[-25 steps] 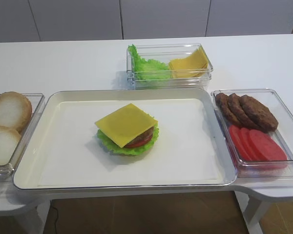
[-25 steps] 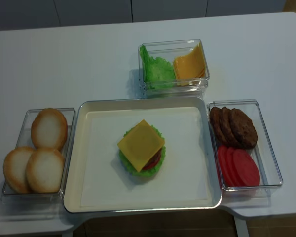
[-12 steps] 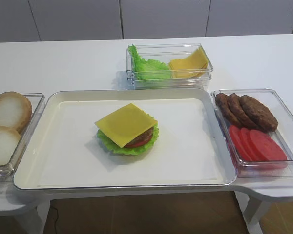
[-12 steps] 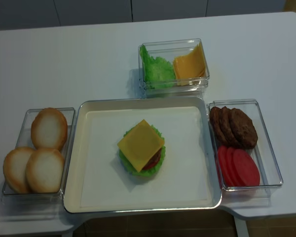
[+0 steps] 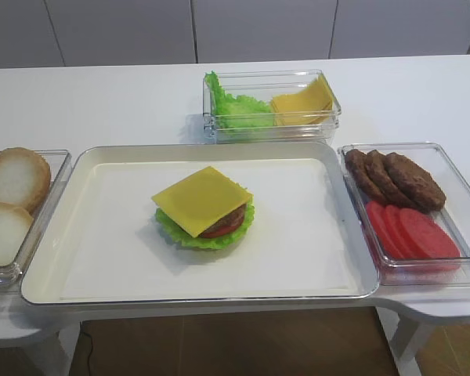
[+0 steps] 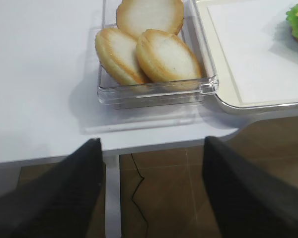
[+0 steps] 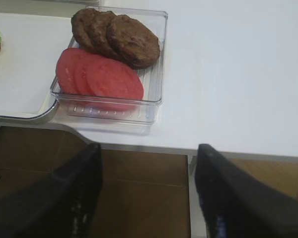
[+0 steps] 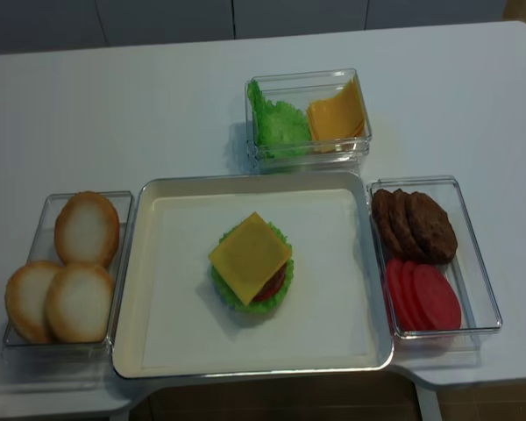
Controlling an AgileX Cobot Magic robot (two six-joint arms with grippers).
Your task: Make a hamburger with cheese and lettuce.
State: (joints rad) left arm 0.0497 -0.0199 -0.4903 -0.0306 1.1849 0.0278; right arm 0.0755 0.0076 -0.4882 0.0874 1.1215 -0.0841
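Note:
The hamburger (image 5: 219, 227) (image 8: 270, 285) sits in the middle of the white tray (image 5: 298, 251) (image 8: 333, 307): a lettuce rim, a tomato slice and a brown patty. A square yellow cheese slice (image 5: 201, 199) (image 8: 250, 257) lies flat on top of it. Neither arm appears in the two high views. My right gripper (image 7: 146, 191) hangs open and empty off the table's front edge, below the patty and tomato box (image 7: 154, 74). My left gripper (image 6: 151, 191) is open and empty too, off the front edge below the bun box (image 6: 208, 87).
A clear box at the back holds loose lettuce (image 5: 236, 110) and several cheese slices (image 5: 304, 102). The right box holds brown patties (image 5: 395, 176) (image 7: 114, 34) and tomato slices (image 5: 411, 231) (image 7: 99, 74). The left box holds three bun halves (image 8: 70, 272) (image 6: 149, 44).

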